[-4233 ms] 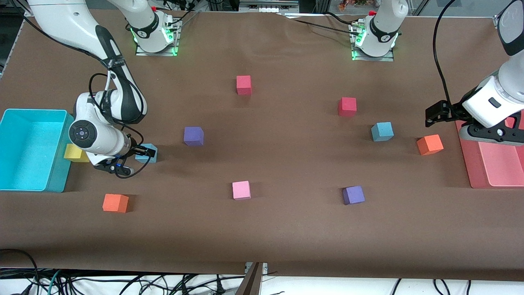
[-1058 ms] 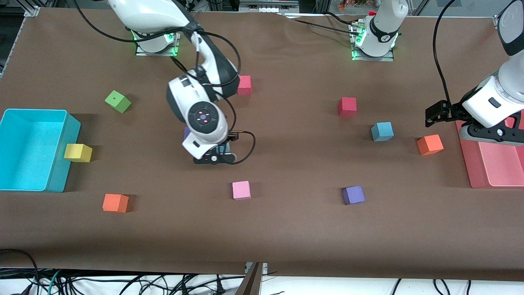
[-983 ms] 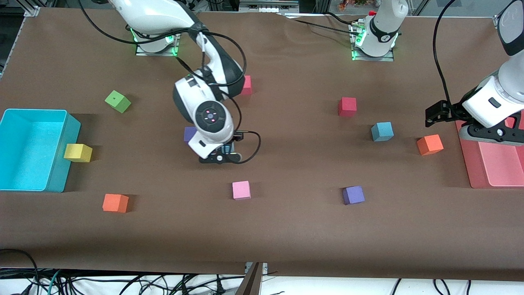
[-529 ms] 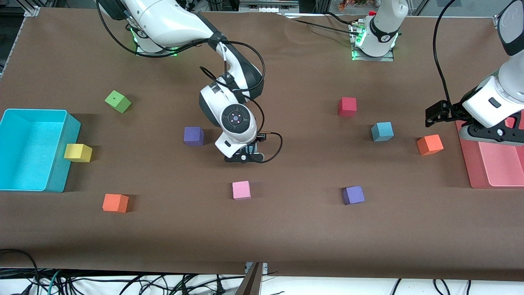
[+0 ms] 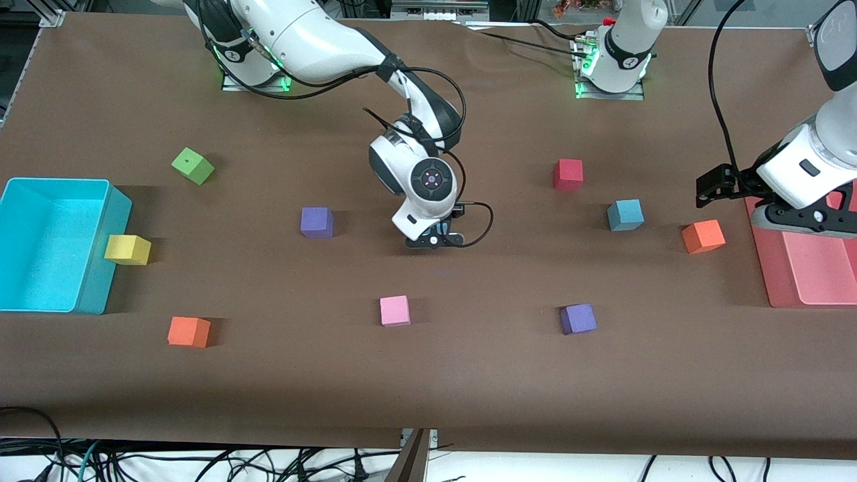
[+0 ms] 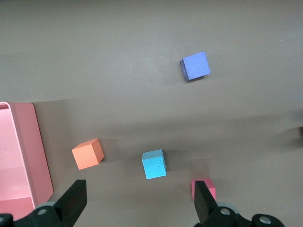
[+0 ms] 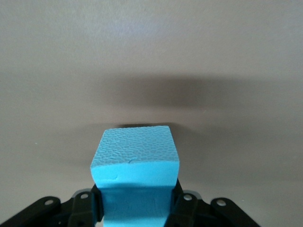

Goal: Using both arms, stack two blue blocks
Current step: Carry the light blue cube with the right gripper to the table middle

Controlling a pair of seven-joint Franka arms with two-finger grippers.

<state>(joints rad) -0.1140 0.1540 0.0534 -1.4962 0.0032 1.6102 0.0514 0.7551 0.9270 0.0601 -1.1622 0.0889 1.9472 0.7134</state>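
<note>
My right gripper (image 5: 436, 235) is in the air over the middle of the table, shut on a sky-blue block (image 7: 136, 163) that fills the right wrist view; the wrist hides most of it in the front view. The second blue block (image 5: 625, 215) rests on the table toward the left arm's end, beside an orange cube (image 5: 703, 236); it also shows in the left wrist view (image 6: 154, 164). My left gripper (image 5: 711, 185) waits open and empty in the air near the pink tray (image 5: 776, 281), its fingertips (image 6: 75, 198) wide apart.
A cyan bin (image 5: 50, 244) stands at the right arm's end with a yellow cube (image 5: 127, 249) beside it. Purple cubes (image 5: 316, 222) (image 5: 578, 318), a pink cube (image 5: 394, 310), a red cube (image 5: 568, 174), an orange cube (image 5: 189, 331) and a green cube (image 5: 192, 165) are scattered about.
My right arm has carried the blue block from beside the cyan bin toward the middle of the table, moving toward the left arm's end. The left arm has not moved.
</note>
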